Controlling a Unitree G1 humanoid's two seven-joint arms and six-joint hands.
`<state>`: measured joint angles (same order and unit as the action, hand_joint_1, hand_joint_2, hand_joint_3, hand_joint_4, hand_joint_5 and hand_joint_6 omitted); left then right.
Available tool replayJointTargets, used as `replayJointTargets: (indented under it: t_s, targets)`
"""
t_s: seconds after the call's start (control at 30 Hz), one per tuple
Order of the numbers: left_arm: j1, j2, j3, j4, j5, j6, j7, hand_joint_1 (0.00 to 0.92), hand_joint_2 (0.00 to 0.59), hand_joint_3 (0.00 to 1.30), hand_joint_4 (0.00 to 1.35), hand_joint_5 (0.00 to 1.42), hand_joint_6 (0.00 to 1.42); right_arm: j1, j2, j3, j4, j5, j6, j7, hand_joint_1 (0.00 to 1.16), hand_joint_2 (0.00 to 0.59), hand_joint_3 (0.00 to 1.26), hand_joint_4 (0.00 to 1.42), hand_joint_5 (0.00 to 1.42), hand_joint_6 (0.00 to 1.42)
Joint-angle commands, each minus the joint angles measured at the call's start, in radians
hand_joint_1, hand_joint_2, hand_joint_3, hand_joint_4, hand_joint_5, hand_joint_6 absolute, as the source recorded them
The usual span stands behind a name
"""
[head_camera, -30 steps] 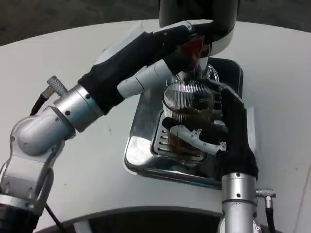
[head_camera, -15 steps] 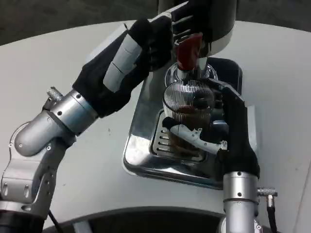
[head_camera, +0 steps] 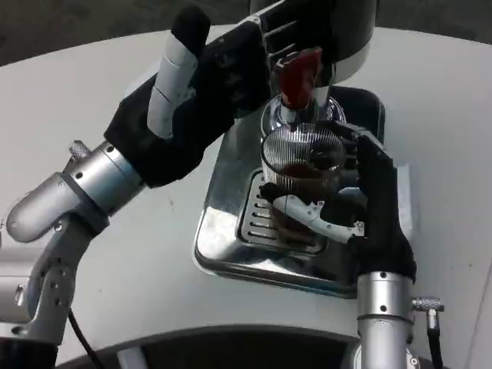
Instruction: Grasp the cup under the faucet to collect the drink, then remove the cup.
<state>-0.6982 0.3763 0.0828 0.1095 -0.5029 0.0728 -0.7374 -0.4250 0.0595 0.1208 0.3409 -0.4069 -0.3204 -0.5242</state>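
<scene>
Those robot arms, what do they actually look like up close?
Each forearm is a silver metal tube with rounded joints. The left hand and right hand are mostly black, like gloves, with white finger segments. A small knurled metal connector sticks out near each wrist, and a thin black cable runs along each arm.

White table (head_camera: 115,254); shiny drip tray (head_camera: 223,238)

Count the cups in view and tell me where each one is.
1. A ribbed clear cup with dark drink in it sits under the red faucet, over the drip tray, gripped by the right hand. The dispenser could hide others behind it.
</scene>
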Motion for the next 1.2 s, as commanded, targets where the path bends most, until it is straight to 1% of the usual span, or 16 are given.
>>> replayJointTargets:
  t_s: [0.03,0.3,0.57,0.77,0.87,0.93,1.03,1.2]
  targets:
    - [0.038,0.037,0.024,-0.068,-0.006,0.045,-0.015,0.000,0.046,0.05,0.00,0.04,0.00,0.019,0.002,-0.002,-0.015,-0.004,0.007,-0.005,1.00,0.144,0.68,0.75,0.88,0.81]
    - [0.074,0.082,0.058,-0.212,-0.038,0.122,-0.023,0.000,0.055,0.07,0.00,0.05,0.00,0.026,0.002,-0.002,-0.020,-0.005,0.007,-0.008,1.00,0.144,0.68,0.75,0.88,0.81]
    - [0.109,0.097,0.082,-0.269,-0.066,0.159,-0.019,0.000,0.056,0.08,0.00,0.06,0.00,0.028,0.003,0.000,-0.021,-0.005,0.006,-0.008,1.00,0.144,0.68,0.75,0.88,0.81]
    - [0.145,0.118,0.117,-0.328,-0.100,0.188,-0.011,0.000,0.057,0.09,0.00,0.06,0.00,0.033,0.004,0.002,-0.028,-0.004,0.002,-0.006,1.00,0.144,0.68,0.75,0.88,0.82]
    - [0.167,0.135,0.144,-0.365,-0.112,0.200,-0.004,0.000,0.058,0.09,0.00,0.06,0.00,0.037,0.005,0.003,-0.037,-0.004,0.001,-0.004,1.00,0.144,0.68,0.76,0.89,0.83]
    - [0.200,0.157,0.179,-0.404,-0.126,0.208,-0.002,0.000,0.058,0.09,0.00,0.06,0.00,0.042,0.006,0.004,-0.048,-0.002,0.001,-0.002,1.00,0.144,0.68,0.76,0.89,0.83]
    - [0.243,0.179,0.217,-0.443,-0.146,0.216,0.002,0.000,0.058,0.11,0.00,0.07,0.00,0.050,0.006,0.003,-0.062,-0.001,0.001,0.002,1.00,0.144,0.68,0.76,0.89,0.83]
    - [0.315,0.202,0.271,-0.497,-0.147,0.202,0.011,0.000,0.058,0.11,0.00,0.07,0.00,0.070,0.008,0.005,-0.095,0.001,0.000,0.013,1.00,0.144,0.69,0.76,0.89,0.83]
